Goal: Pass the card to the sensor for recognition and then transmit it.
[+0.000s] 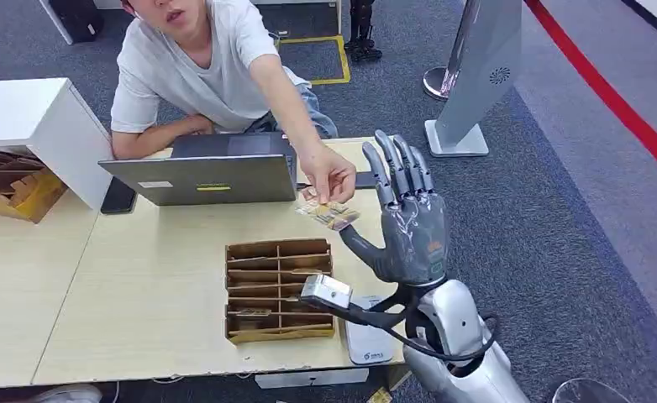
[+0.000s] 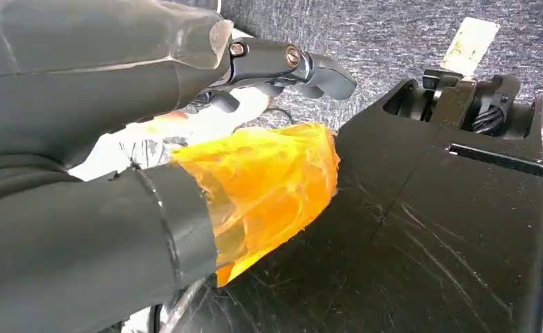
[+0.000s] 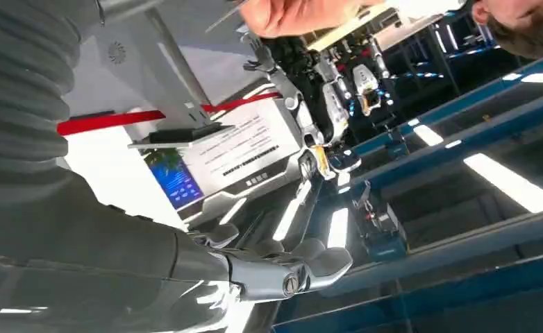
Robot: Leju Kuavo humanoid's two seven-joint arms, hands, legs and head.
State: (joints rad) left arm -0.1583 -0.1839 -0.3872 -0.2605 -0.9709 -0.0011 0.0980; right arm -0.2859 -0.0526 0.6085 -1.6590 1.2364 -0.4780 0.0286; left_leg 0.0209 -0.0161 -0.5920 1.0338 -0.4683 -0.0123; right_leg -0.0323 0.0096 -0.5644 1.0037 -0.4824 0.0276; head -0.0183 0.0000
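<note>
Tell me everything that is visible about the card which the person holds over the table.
The card is small, flat and yellowish with darker print, too blurred to read. A person's hand pinches it at its far edge and holds it roughly level above the wooden table, beyond the cardboard organizer. The right hand, raised beside it with fingers spread, does not touch it.

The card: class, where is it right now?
In the head view, the card is pinched in the person's hand, above the table, just left of the raised right robot hand.
</note>
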